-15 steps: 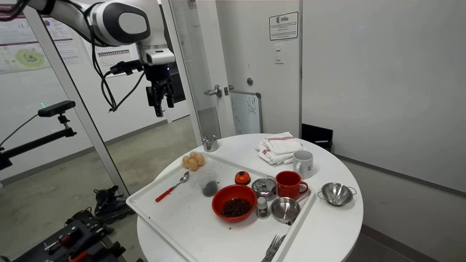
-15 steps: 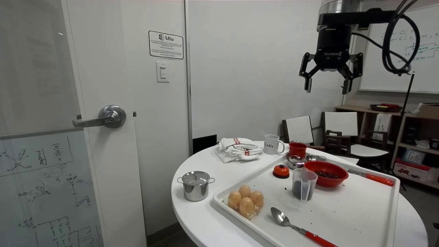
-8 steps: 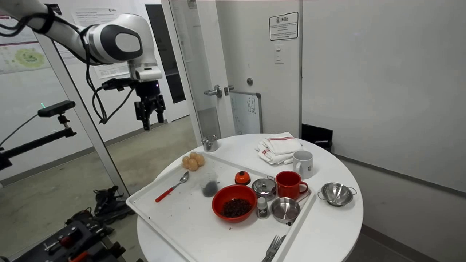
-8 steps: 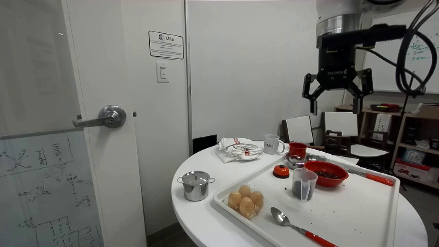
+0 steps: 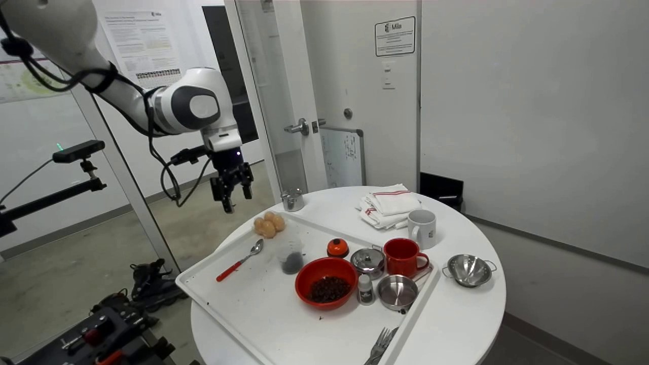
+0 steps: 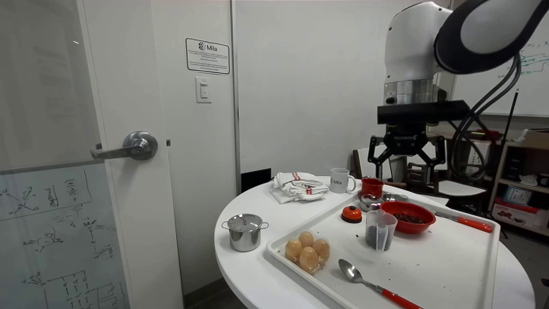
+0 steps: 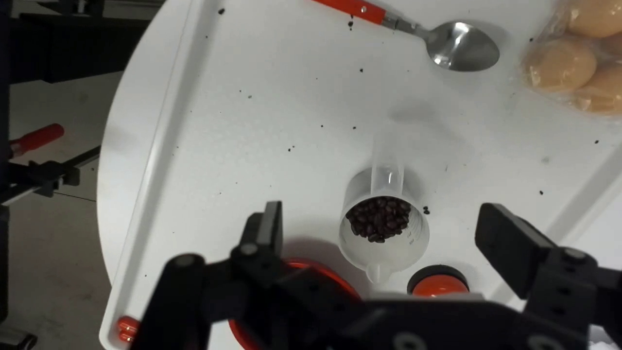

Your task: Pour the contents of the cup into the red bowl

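The cup is a translucent measuring cup with a handle and spout, upright on the white tray in both exterior views (image 5: 292, 258) (image 6: 381, 229). In the wrist view the cup (image 7: 388, 253) holds dark beans. The red bowl stands close beside it in both exterior views (image 5: 327, 305) (image 6: 411, 228), with dark beans inside; in the wrist view the bowl (image 7: 316, 267) is mostly hidden by the gripper. My gripper is open and empty, pointing down in the air above table height, in both exterior views (image 5: 238, 203) (image 6: 404, 178). In the wrist view the cup shows between its spread fingers (image 7: 381, 226).
An orange-and-black round item (image 5: 337, 247) sits near the cup. Packed eggs (image 6: 306, 251) and a red-handled spoon (image 6: 351, 270) lie on the tray. Beyond the bowl stand a shaker (image 5: 365, 291), a lidded pot (image 5: 367, 261) and a red mug (image 5: 403, 258). The tray has a raised rim (image 5: 233, 334).
The arm has come down in both exterior views, bringing the open gripper lower toward the tray. The cup, the bowl and the other objects have not moved.
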